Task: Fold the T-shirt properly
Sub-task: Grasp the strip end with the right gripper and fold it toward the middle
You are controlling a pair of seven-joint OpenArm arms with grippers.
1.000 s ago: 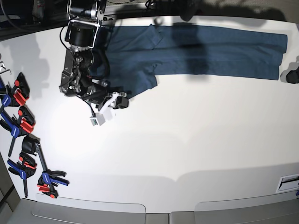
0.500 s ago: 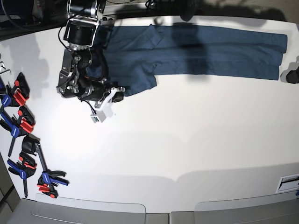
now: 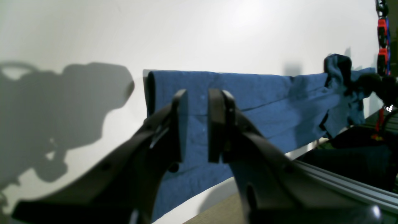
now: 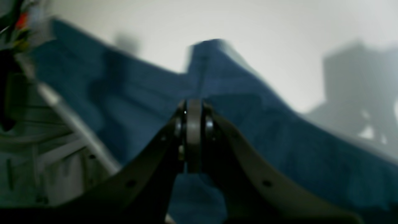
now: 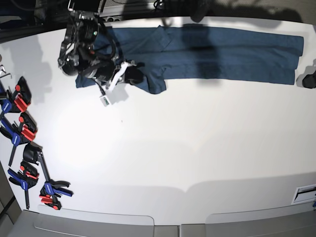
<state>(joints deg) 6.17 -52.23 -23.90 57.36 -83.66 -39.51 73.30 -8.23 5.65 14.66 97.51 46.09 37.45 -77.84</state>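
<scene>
T-shirt (image 5: 222,54) lies along the table's (image 5: 197,148) far edge (right claw (image 4: 193,137) clenched on cloth, left claw (image 3: 197,124) parted).

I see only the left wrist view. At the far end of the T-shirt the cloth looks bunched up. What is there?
Observer: The right gripper sits on that end of the T-shirt, near the sleeve.
Operator: Are its jaws open?
Observer: No. The right wrist view shows them shut, with cloth pinched between them.
Operator: And on my side?
Observer: In the base view the left gripper is beside the T-shirt's opposite end, slightly apart from it.
</scene>
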